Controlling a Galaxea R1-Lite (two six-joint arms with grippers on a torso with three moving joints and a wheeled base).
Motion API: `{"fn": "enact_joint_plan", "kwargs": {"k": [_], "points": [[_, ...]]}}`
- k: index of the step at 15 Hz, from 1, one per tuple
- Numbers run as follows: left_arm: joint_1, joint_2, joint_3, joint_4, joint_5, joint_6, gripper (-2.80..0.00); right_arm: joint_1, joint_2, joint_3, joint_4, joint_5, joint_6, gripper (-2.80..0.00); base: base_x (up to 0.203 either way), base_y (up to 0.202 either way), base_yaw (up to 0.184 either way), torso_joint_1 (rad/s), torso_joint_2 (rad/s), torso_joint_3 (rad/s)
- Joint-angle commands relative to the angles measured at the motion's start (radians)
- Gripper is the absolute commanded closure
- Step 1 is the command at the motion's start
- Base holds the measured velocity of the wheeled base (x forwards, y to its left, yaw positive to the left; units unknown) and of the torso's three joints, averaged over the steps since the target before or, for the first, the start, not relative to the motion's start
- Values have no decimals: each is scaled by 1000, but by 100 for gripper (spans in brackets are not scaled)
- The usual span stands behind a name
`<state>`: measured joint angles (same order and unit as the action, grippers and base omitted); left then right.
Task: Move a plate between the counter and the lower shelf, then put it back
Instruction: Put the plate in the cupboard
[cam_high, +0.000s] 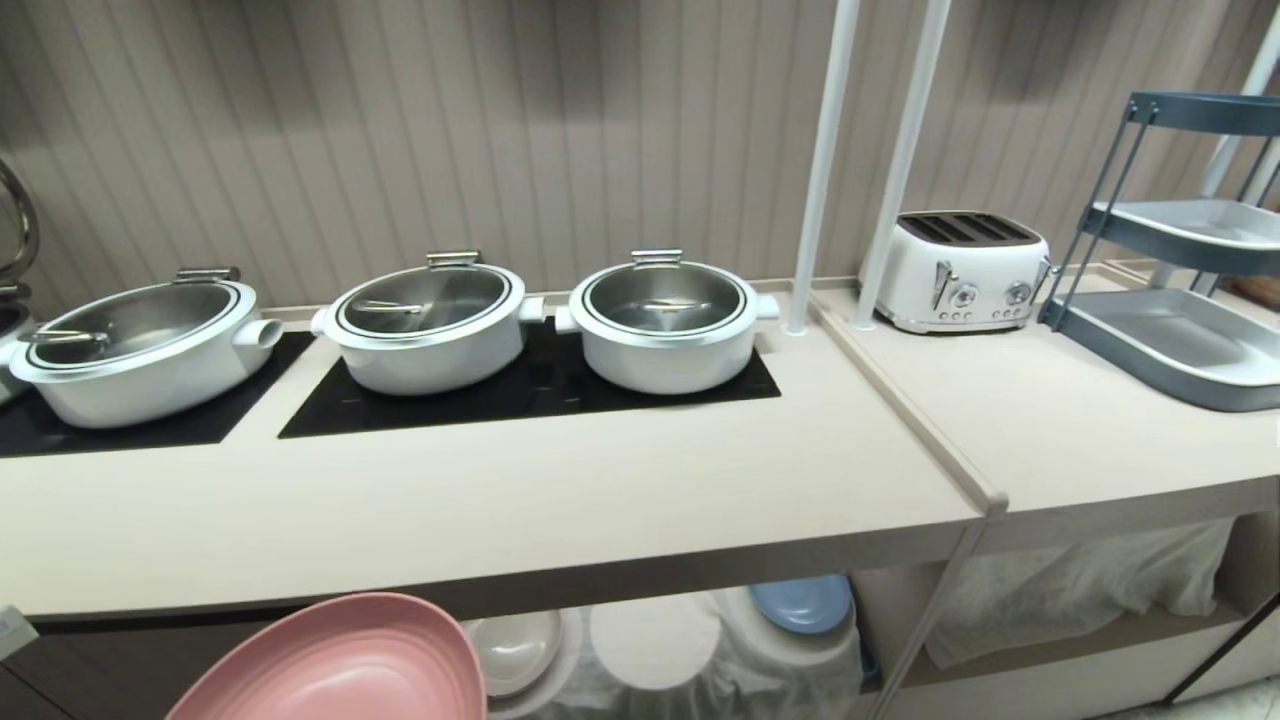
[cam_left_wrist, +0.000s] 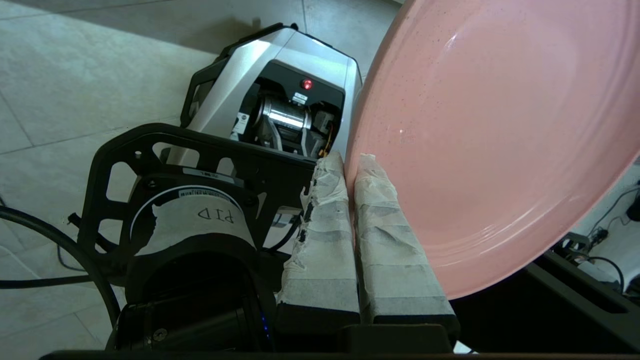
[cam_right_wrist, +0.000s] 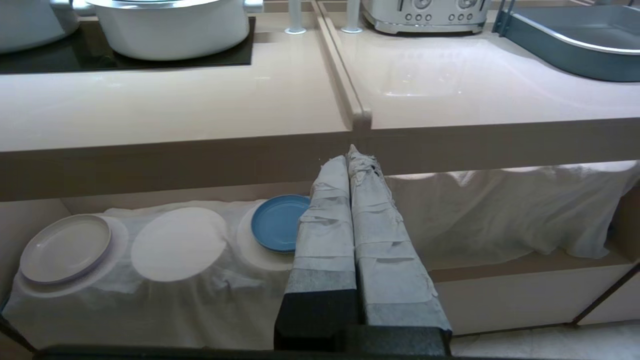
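Left gripper (cam_left_wrist: 350, 165) clamped on the rim of the pink plate (cam_high: 345, 665), taped fingers (cam_left_wrist: 325, 235) pinching the edge from both sides, one against the face, the other against the underside. Plate held clear in the air and steeply tilted, below and in front of the front edge of the counter (cam_high: 480, 510), toward its left end; touching neither the counter nor the lower shelf (cam_right_wrist: 150, 295). Left arm itself outside the head view, only the plate showing there at the bottom; in the left wrist view, pointed down past the robot's own base (cam_left_wrist: 280, 75) and the tiled floor (cam_left_wrist: 75, 75). Right gripper (cam_right_wrist: 350, 155) pressed shut on nothing, held level and aimed at the front of the counter, near the seam between the two worktops. On the lower shelf, white cloth (cam_right_wrist: 165, 305) with three round mounds: cream plate (cam_right_wrist: 65, 248) on the left mound, middle mound bare, blue plate (cam_right_wrist: 277, 222) on the right one. Three white pots (cam_high: 425, 320) along the back edge of the counter on the black hob panels (cam_high: 520, 395). Toaster (cam_high: 965, 270) and grey-blue tray rack (cam_high: 1170, 340) at the back of the shorter worktop (cam_high: 1080, 430) on the right.
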<state>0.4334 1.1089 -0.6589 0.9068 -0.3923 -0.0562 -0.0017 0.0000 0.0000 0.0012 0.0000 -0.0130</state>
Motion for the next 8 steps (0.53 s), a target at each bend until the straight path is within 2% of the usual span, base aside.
{"fn": "enact_joint_plan", "kwargs": {"k": [1, 6, 8], "points": [[1, 2, 2, 5, -2, -1, 0, 0, 0, 0, 0, 0, -1, 0, 0, -195, 2, 2, 2, 2], [1, 2, 2, 5, -2, -1, 0, 0, 0, 0, -1, 0, -1, 0, 0, -191, 1, 0, 1, 2], [1, 2, 3, 6, -2, -1, 0, 0, 0, 0, 0, 0, -1, 0, 0, -112, 0, 4, 0, 2]]}}
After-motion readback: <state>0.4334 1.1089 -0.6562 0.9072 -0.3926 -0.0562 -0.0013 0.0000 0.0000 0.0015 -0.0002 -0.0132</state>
